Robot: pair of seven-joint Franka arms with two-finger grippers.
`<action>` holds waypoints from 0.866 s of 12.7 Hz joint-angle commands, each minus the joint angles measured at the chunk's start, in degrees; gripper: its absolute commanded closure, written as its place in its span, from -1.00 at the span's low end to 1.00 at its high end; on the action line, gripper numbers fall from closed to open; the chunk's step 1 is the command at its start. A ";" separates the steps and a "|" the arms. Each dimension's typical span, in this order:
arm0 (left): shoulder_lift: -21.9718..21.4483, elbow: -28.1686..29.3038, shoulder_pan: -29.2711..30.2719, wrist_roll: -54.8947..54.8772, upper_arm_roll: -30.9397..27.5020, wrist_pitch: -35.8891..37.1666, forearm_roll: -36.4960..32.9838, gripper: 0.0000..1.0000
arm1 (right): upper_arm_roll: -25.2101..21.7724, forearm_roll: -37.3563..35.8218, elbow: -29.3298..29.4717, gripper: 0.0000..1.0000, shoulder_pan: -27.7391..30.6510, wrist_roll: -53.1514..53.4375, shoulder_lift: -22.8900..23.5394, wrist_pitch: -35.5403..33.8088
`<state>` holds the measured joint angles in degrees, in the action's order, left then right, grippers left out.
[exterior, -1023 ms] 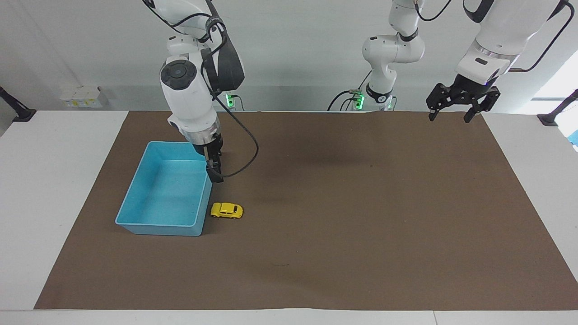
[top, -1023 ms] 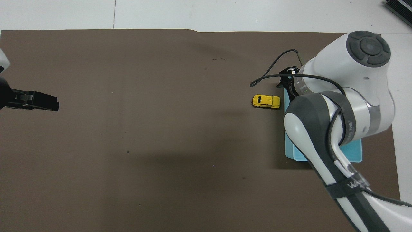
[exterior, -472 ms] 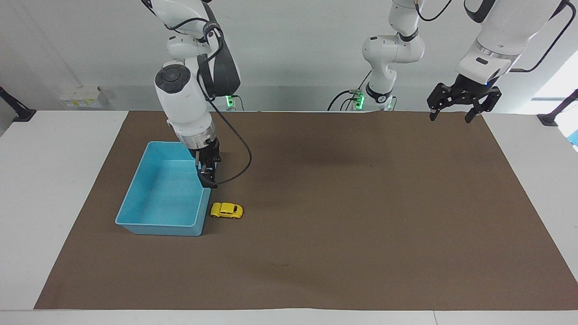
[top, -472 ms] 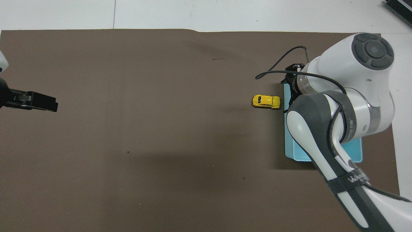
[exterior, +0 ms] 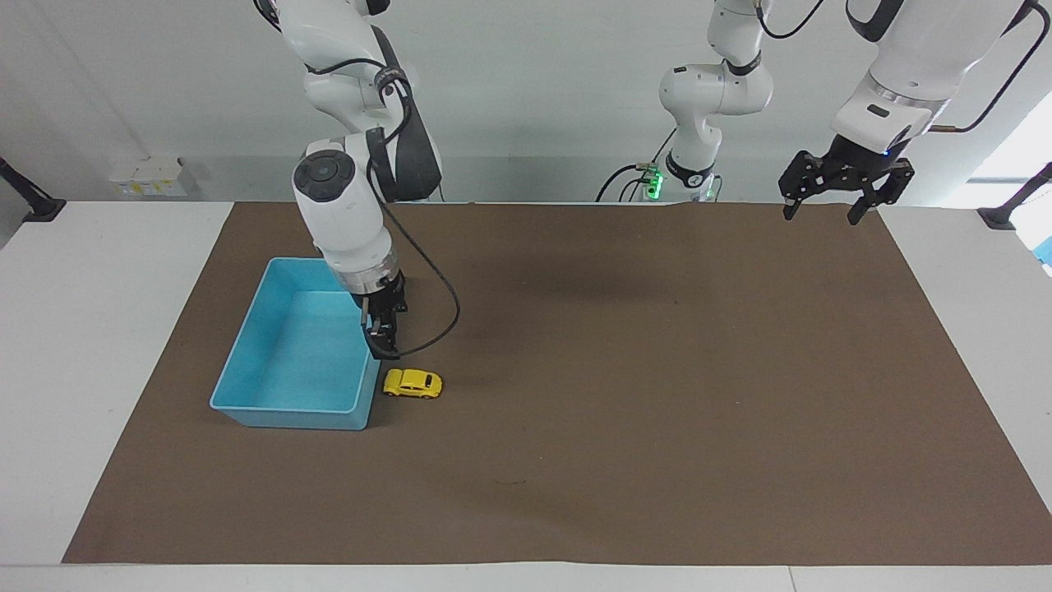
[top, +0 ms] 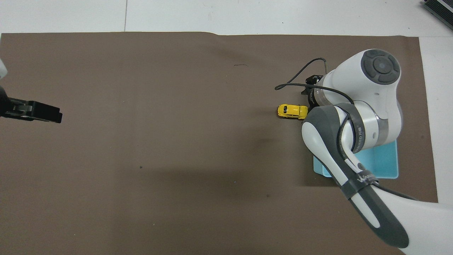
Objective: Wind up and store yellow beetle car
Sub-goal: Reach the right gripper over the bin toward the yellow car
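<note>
The facing view shows the right end effector (exterior: 385,352) hanging low over the corner of the open light-blue plastic bin (exterior: 246,362), just above the tiny yellow beetle car (exterior: 412,383), its fingers spread; the overhead view hides those fingers under the white arm. The car (top: 292,111) stands on the brown mat (exterior: 657,395) just beside the bin wall, toward the right arm's end of the desk. Compared with a second ago, this end effector has dropped closer to the car, which has not moved. The left end effector (exterior: 825,209) waits spread over the middle of the mat's edge on its own side. The mat's middle lies open.
</note>
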<state>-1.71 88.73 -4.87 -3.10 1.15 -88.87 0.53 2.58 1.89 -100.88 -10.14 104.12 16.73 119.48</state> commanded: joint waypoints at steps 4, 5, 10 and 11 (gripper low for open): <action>-0.40 -0.23 0.38 -1.20 -0.54 0.54 -0.44 -1.00 | 0.32 0.31 -2.30 -1.00 -0.05 3.11 4.27 7.69; -0.40 -0.23 0.30 -1.12 -0.45 0.54 -0.44 -1.00 | 0.32 0.22 -2.74 -1.00 -0.05 3.11 4.54 8.83; -0.40 -0.23 0.38 -1.12 -0.45 0.27 -0.44 -1.00 | 0.32 -1.71 -3.97 -1.00 -0.23 2.49 6.82 11.92; -0.40 -0.23 0.30 -0.94 -0.54 0.19 -0.44 -1.00 | 0.32 -1.71 -4.14 -1.00 -0.23 1.97 7.17 12.00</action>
<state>-1.71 88.73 -4.84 -3.40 0.56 -88.89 0.53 2.68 1.21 -103.97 -10.41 105.72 23.67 129.77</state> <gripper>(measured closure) 0.000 0.000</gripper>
